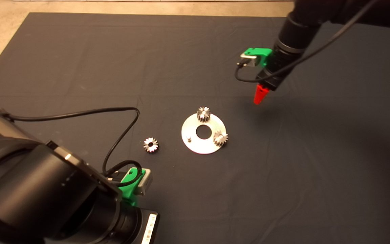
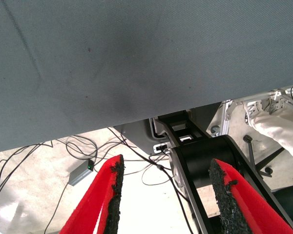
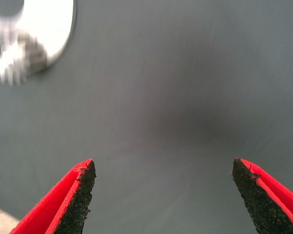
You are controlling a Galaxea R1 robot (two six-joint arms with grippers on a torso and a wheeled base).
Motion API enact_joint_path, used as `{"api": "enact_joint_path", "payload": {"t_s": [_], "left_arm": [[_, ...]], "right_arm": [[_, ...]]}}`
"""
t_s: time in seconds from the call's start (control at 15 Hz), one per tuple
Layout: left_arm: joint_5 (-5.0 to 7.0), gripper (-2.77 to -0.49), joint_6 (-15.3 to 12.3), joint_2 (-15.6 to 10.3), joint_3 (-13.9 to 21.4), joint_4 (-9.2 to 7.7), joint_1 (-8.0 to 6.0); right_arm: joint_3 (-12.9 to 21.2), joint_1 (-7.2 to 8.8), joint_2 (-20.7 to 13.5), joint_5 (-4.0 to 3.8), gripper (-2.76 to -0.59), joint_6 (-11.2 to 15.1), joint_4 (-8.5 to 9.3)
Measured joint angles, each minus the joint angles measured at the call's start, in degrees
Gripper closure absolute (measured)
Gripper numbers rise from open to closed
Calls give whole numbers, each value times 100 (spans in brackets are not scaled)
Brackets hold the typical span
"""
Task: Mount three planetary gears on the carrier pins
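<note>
The right gripper [image 1: 258, 98], fingers spread and empty, hangs above the mat [image 1: 80, 51] beyond the carrier disc [image 1: 195, 144], where 2 planetary gears [image 1: 203, 113] sit and 1 pin [image 1: 189, 138] is bare; the loose gear [image 1: 151, 144] could tilt or jam if lowered with its hole off that pin, while the left gripper [image 2: 166, 195] waits open at the mat's near edge.

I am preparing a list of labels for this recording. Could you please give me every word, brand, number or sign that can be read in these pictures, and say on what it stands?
There are none: no readable text in any view.
Silver carrier disc, the two mounted gears and the loose gear: no markings visible.
Small grey box on the floor: a green light only, no legible label.
</note>
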Motion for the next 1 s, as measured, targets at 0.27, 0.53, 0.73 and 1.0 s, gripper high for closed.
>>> {"api": "enact_joint_path", "payload": {"t_s": [0.27,0.53,0.73,1.0], "left_arm": [[0,-118,0,0,0,0,2],[0,-118,-1,102,0,2,1],[0,-118,0,154,0,7,2],[-5,-118,225,198,0,94,0]], "right_arm": [[1796,0,-871,109,-205,1310,-290],[2872,0,-1589,114,-205,2227,-761],[3199,-3,-1606,158,-205,2393,-890],[3610,-340,-1409,163,-205,3087,-894]]}}
